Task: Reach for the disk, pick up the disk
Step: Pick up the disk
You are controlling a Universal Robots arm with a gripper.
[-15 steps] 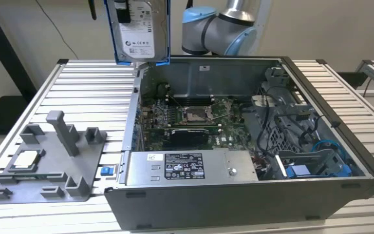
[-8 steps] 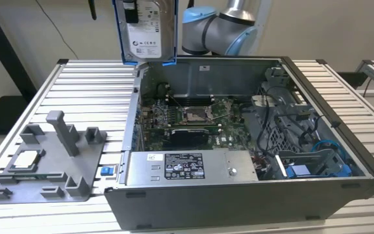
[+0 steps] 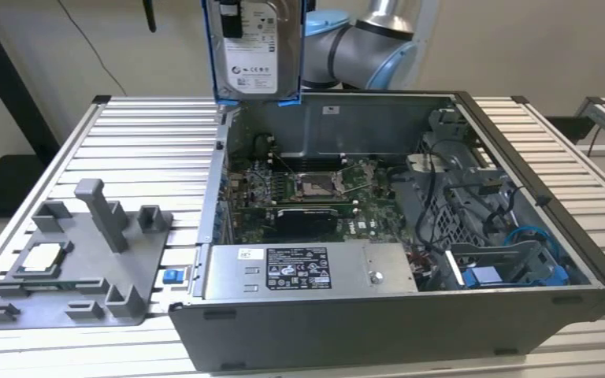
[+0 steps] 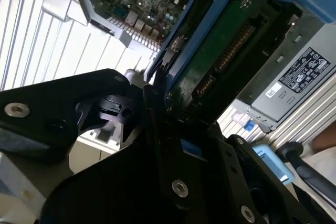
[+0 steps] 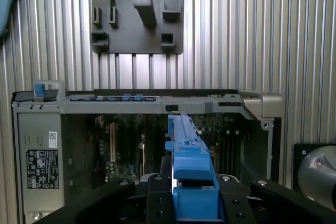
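**Disk held clear above the open case**

Gripper [image 5: 194, 203] pinching the disk [image 3: 256, 47] by its blue bracket; in both wrist views the black fingers [image 4: 157, 129] press against the bracket's sides, one on each flank. The disk hangs upright, on edge, above the open computer case [image 3: 408, 315], well apart from anything inside it. The edge-on hold looks chosen so the drive clears the case walls, a judgement only.

In the first wrist view the blue bracket [image 5: 189, 156] runs straight out from the gripper, with the motherboard [image 5: 126, 145] below. In the second wrist view the drive's green circuit board [image 4: 220, 51] faces the camera, framed in blue.

Case lies on its side on the ribbed metal counter [image 3: 145, 134], side panel off. The power supply [image 3: 308, 272] sits along the near edge. A blue plastic bay [image 3: 513, 268] is fixed inside, toward the exterior view's right. A grey fixture tray [image 3: 72, 260] rests on the counter at the exterior view's left, carrying a small square chip [image 3: 42, 257] with a white top.

Writing: the disk's white label carries barcodes and small print, and the power supply has a black sticker with white marks. Not transcribed.
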